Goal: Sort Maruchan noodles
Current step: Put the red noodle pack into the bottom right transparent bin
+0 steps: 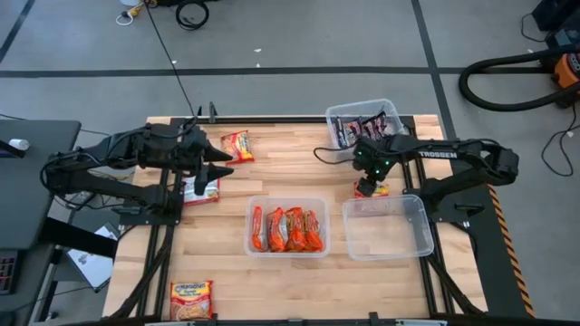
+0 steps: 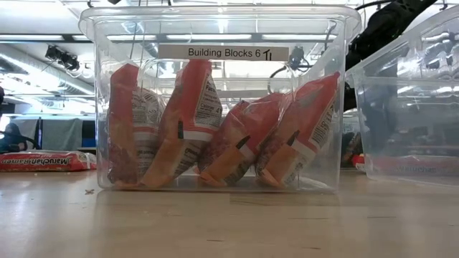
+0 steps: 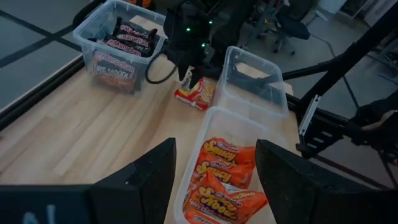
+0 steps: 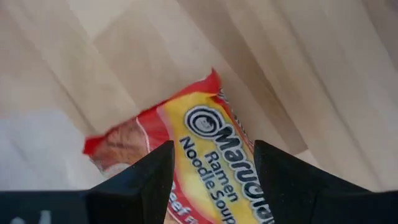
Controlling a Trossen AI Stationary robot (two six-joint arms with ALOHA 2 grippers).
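High view: light wood table (image 1: 227, 272) on a grey floor with dark tape lines; cables at the far side, a vacuum hose (image 1: 507, 77) at the far right.

Near edge, left: 1 yellow-red packet (image 1: 191, 299) lying flat, long axis roughly along the near edge.

Centre: clear bin (image 1: 288, 201) holding 4 orange-red packets (image 1: 288, 230) standing on edge side by side, long axes running near-to-far. Low view shows them leaning, and a "Building Blocks 6" label (image 2: 224, 52) on the bin.

Right of it: second clear bin (image 1: 386, 228), no packets visible inside.

Just beyond that bin's far rim: yellow-red packet under right gripper (image 1: 372, 188), flat on the wood. Right gripper (image 1: 366, 182) sits directly over it, fingers apart either side in the right wrist view, not clamped. There its long axis lies roughly along the wood grain.

Left side: left gripper (image 1: 220, 164) parked above the table, fingers apart, holding nothing. White-red packet (image 1: 201, 189) flat below the arm, partly hidden.

Far edge: another yellow-red packet (image 1: 237, 145), tilted off the edge line. Far right corner: third clear bin (image 1: 362, 112) with dark maroon packets (image 1: 361, 129), count unclear.
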